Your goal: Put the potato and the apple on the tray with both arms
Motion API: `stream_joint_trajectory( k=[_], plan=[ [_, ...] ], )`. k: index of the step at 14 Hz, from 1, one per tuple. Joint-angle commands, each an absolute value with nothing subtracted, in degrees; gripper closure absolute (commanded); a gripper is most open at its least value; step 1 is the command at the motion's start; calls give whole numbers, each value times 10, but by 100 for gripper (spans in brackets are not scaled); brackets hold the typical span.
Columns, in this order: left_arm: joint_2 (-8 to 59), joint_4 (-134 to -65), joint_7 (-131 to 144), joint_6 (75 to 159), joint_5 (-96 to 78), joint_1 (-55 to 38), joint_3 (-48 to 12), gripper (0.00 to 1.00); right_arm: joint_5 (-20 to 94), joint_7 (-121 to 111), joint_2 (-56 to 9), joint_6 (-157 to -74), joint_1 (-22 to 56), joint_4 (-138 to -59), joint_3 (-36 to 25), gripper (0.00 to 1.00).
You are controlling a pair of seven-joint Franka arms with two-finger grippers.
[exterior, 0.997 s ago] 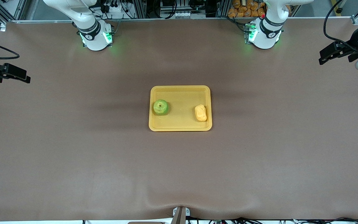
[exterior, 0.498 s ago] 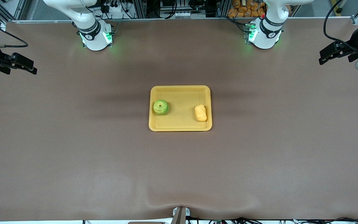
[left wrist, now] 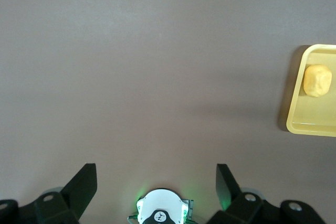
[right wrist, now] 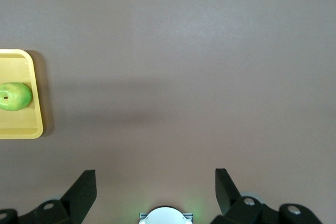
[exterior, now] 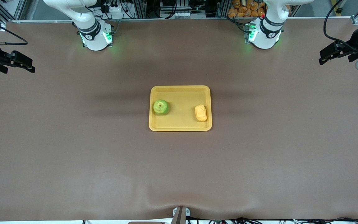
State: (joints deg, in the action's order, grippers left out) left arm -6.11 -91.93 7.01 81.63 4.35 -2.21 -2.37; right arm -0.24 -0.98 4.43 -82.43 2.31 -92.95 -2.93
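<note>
Though each wrist view cuts off part of the tray (exterior: pixel 180 125), it holds the apple (exterior: pixel 160 107) and potato (exterior: pixel 200 113). The left gripper (exterior: pixel 334 54) and right gripper (exterior: pixel 19 62), spread and empty, hang well apart from it.

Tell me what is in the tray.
The tray holds the apple toward the right arm's end and the potato toward the left arm's end, apart. What lies under either is covered.

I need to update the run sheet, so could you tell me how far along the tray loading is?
It looks finished: the round green apple and the lumpy yellow-orange potato both lie in the shallow yellow plastic tray, apart. Nothing is in hand: the left gripper and right gripper hang open over the table's ends. Nothing visible remains.
</note>
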Motion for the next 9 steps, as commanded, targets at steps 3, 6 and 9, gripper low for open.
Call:
stream_joint_trajectory(
  k=[3, 6, 9],
  plan=[
    [-67, -919, 61, 821, 45, -18, -25, 0, -8, -19, 57, -830, 15, -939, -23, 0],
    [-64, -919, 61, 822, 45, -18, -25, 0, -7, -19, 56, -831, 14, -938, -23, 0],
    [-62, -918, 61, 822, 46, -19, -25, 0, -7, -18, 54, -827, 13, -934, -23, 0]
  ],
)
